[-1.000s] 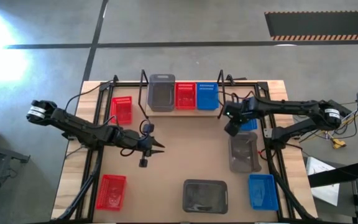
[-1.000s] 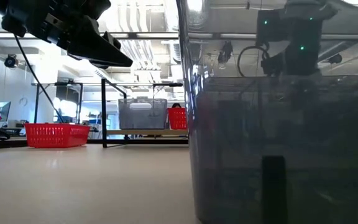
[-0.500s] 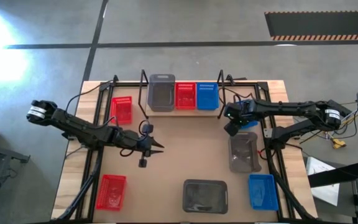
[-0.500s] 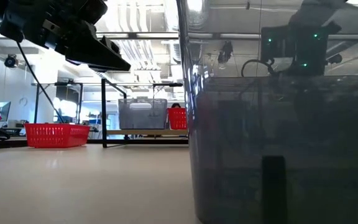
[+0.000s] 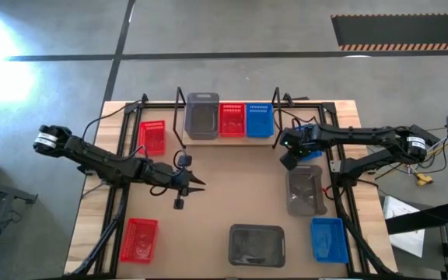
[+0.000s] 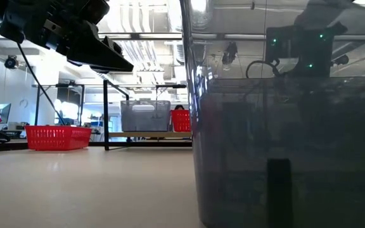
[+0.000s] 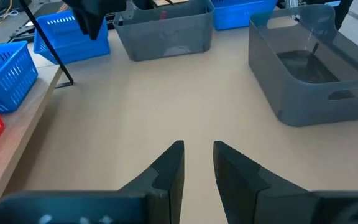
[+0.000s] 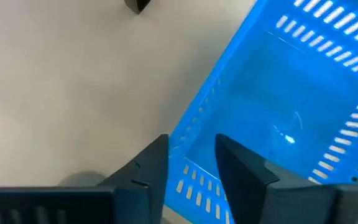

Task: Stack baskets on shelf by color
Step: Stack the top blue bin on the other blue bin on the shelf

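Observation:
The shelf [image 5: 229, 138] stands at the table's far middle and bears a grey basket [image 5: 202, 117], a red basket [image 5: 232, 119] and a blue basket [image 5: 259, 120] side by side. To its right, another blue basket [image 8: 278, 106] rests on the table under my right gripper [image 8: 192, 152]. That gripper is open and points steeply down, one finger outside the basket's wall and one inside. My left gripper [image 7: 197, 158] hovers open over the bare middle left of the table [image 5: 195, 183], with nothing between its fingers. My right gripper comes from above over the blue basket's side wall [image 8: 188, 140], near a corner, with the outer finger [image 8: 157, 155] close against the wall and the inner finger [image 8: 229, 155] apart from it. Whether either finger touches the wall I cannot tell.
Loose baskets rest on the table: red at the far left [image 5: 153, 138] and near left [image 5: 140, 239], grey at the near middle [image 5: 257, 244] and right [image 5: 305, 190], blue at the near right [image 5: 327, 239]. The near grey basket [image 6: 284, 145] fills half the low view.
My right gripper has come down a little toward the blue basket beside the shelf, and is still moving. The baskets have kept their places.

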